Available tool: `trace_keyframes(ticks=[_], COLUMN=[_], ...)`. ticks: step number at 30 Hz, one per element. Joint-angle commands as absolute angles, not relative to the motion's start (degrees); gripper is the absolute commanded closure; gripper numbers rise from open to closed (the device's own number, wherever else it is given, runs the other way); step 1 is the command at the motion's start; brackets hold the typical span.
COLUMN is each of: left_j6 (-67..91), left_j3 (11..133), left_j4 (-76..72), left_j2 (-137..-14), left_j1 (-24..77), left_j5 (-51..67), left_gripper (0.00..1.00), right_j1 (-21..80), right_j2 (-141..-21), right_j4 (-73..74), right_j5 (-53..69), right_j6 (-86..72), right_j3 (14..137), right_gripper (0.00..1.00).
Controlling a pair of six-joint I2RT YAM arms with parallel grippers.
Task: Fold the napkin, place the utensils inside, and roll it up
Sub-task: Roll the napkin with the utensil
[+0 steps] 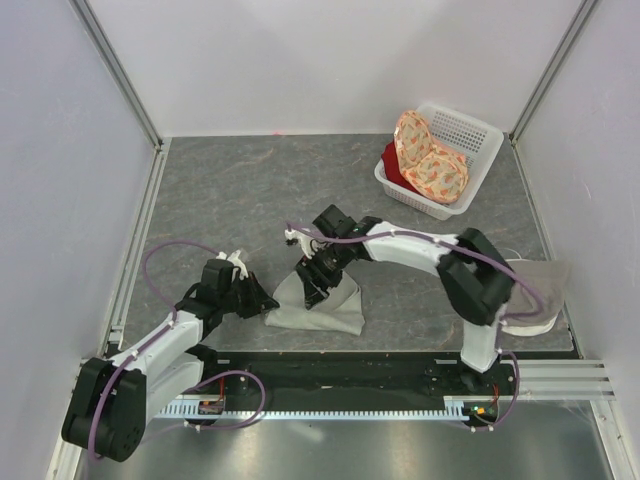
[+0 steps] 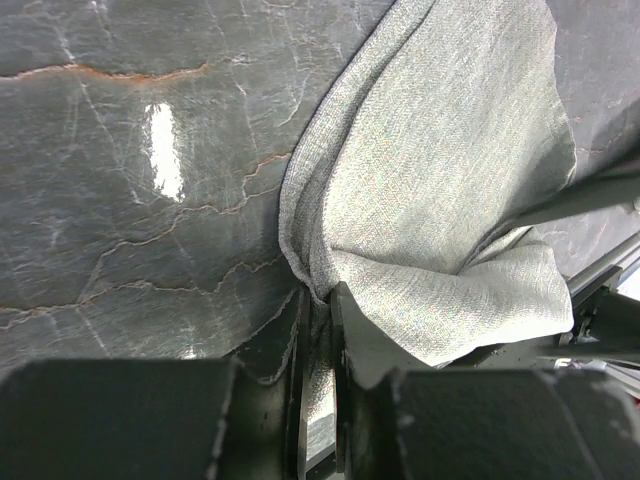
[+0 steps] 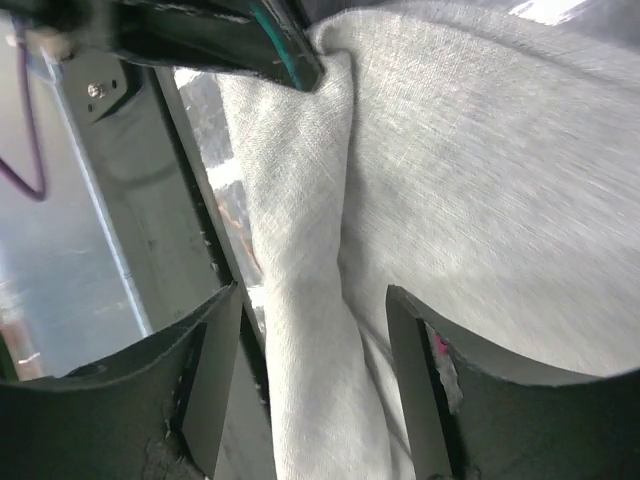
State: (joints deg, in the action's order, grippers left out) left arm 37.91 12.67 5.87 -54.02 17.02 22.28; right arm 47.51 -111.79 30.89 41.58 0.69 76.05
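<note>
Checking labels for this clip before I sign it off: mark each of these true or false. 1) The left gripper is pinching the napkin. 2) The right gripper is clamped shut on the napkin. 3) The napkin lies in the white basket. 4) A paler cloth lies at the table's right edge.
1) True. The left gripper is closed on an edge of the napkin.
2) False. The right gripper has its jaws apart, with a fold of the napkin running between them.
3) False. The napkin lies on the table near the front edge; the white basket holds orange floral cloths.
4) True. The paler cloth lies at the table's right edge.
</note>
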Motion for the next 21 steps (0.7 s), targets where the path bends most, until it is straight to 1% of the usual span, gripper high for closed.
trace_keyframes(ticks=[1, 5, 8, 12, 18, 21], left_j6=[38.0, 38.1, 37.9, 37.9, 37.9, 37.7], left_j3=[13.1, 13.4, 13.8, 13.9, 14.2, 14.4], left_j4=[8.0, 8.4, 8.6, 8.8, 9.0, 8.9], left_j2=[-54.3, -54.8, -55.4, -55.4, -55.9, -56.2], left_j1=[17.2, 17.2, 17.2, 17.2, 17.2, 17.2], left_j5=[19.5, 18.6, 18.4, 18.2, 17.9, 17.8], left_gripper=[0.98, 0.98, 0.98, 0.98, 0.98, 0.98], right_j1=[50.0, 50.7, 52.6, 54.0, 56.2, 56.4], right_j2=[-97.5, -92.9, -88.6, -82.5, -79.0, -79.7], right_j4=[22.4, 23.6, 23.6, 23.5, 21.9, 20.8], right_j5=[27.1, 26.0, 23.0, 19.6, 17.3, 16.6], right_j6=[3.3, 0.4, -1.7, -3.6, -3.6, -3.2], right_j3=[68.0, 63.0, 57.6, 50.9, 46.5, 45.9], right_gripper=[0.32, 0.32, 0.32, 0.29, 0.26, 0.26])
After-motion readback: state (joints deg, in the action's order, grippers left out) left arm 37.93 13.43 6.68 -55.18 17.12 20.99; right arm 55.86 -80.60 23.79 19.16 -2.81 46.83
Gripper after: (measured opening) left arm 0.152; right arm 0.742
